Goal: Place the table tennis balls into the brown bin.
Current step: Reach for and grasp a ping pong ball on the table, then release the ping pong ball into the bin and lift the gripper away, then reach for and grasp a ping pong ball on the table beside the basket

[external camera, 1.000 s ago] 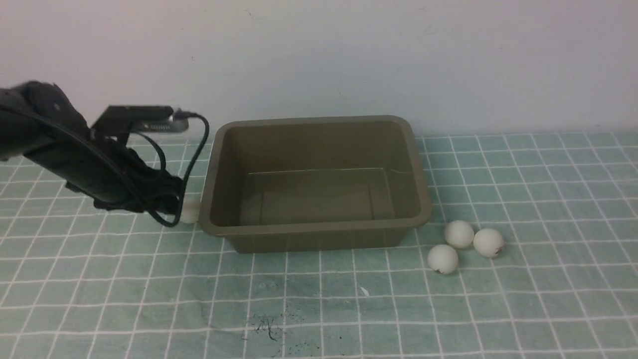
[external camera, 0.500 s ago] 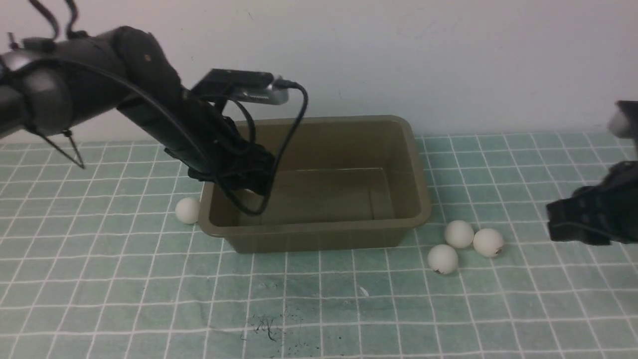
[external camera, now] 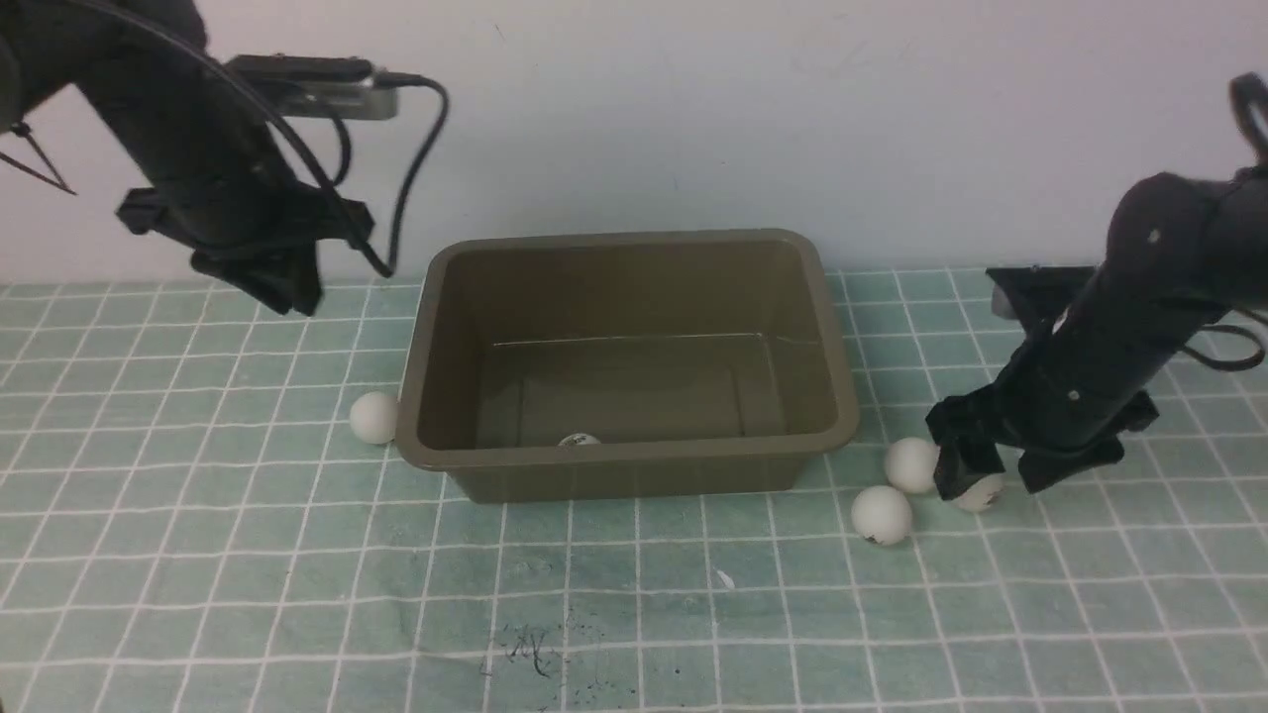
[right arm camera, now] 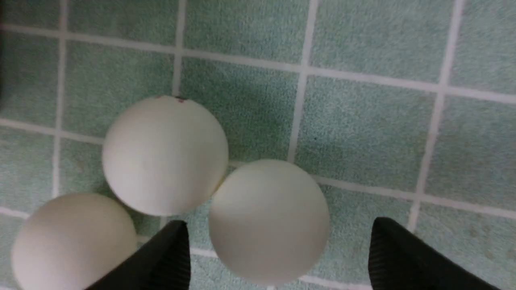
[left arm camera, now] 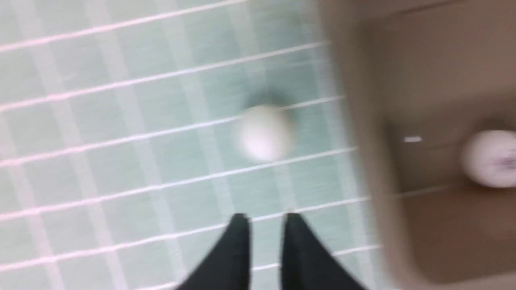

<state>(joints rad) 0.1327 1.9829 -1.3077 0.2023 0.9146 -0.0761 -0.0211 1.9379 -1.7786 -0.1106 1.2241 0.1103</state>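
**One ball in the bin, four on the mat**

In the front view the whole scene is seen, but the ball in the bin [external camera: 580,439] is mostly hidden behind the front wall of the brown bin [external camera: 634,460]. Only its top is shown. In the blurry left wrist view that ball is seen whole, as a white blob with a dark smudge, down on the bin floor. The lone ball [external camera: 373,417] is seen in both views, on the green mat [external camera: 634,614], right beside the bin's left side.

The three balls on the right side of the bin are shown close up only in the right wrist view. They are plain, dull white and round. The ball between the fingers [right arm camera: 268,221] is touched by the second ball [right arm camera: 165,155], on which tiny red marks can be seen. The third ball [right arm camera: 72,237] is found just beside the second.

The left arm [external camera: 188,149] is held up high, to the left of the bin. The left gripper [external camera: 297,292] is pointed down, and its fingers [left arm camera: 238,245] are kept close together with nothing between them.

The right arm [external camera: 1139,307] is bent down low. The right gripper [external camera: 996,485] is spread wide around one ball, which is not squeezed.
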